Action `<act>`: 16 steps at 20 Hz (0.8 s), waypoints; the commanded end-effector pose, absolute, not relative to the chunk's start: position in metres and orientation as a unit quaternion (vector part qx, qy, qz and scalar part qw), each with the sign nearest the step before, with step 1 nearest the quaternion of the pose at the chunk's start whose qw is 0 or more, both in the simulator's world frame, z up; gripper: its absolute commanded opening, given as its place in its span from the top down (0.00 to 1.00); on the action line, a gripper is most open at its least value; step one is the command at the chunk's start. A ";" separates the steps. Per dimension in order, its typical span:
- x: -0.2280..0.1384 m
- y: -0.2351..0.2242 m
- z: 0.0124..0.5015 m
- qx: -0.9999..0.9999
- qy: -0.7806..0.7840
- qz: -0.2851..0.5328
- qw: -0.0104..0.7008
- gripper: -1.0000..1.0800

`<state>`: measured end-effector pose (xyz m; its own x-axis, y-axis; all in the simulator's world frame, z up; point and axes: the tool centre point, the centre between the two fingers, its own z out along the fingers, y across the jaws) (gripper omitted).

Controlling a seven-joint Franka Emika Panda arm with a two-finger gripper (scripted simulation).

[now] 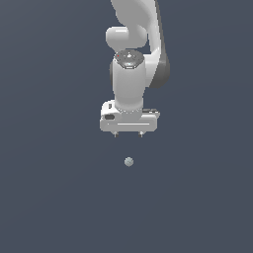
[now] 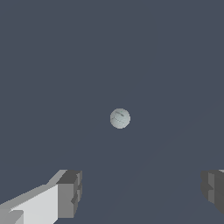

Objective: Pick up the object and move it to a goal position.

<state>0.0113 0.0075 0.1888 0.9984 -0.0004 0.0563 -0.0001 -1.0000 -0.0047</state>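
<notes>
Claw state: my claw (image 1: pixel 128 134) hangs spread wide, its two fingers well apart, holding nothing.
Ball place: the pale grey-green ball (image 1: pixel 129 161) lies on the counter, apart from my fingertips (image 2: pixel 70 192), ahead of the gap between them.
Coming move, I judge: go forward and down to straddle it.

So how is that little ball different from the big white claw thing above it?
The ball is tiny, round and pale grey-green; the gripper is a broad, blocky white body, far wider than the ball. The ball sits alone on the dark surface, while the gripper hangs from the arm, not touching it. The gripper's fingers stand wide apart, a gap far wider than the ball. Both have some dark markings.
</notes>
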 end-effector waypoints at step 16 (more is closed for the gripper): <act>0.016 0.036 0.193 -0.999 -0.011 -0.026 0.015 0.04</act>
<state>0.0149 0.0368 0.1951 0.9981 0.0277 0.0546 0.0294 -0.9991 -0.0305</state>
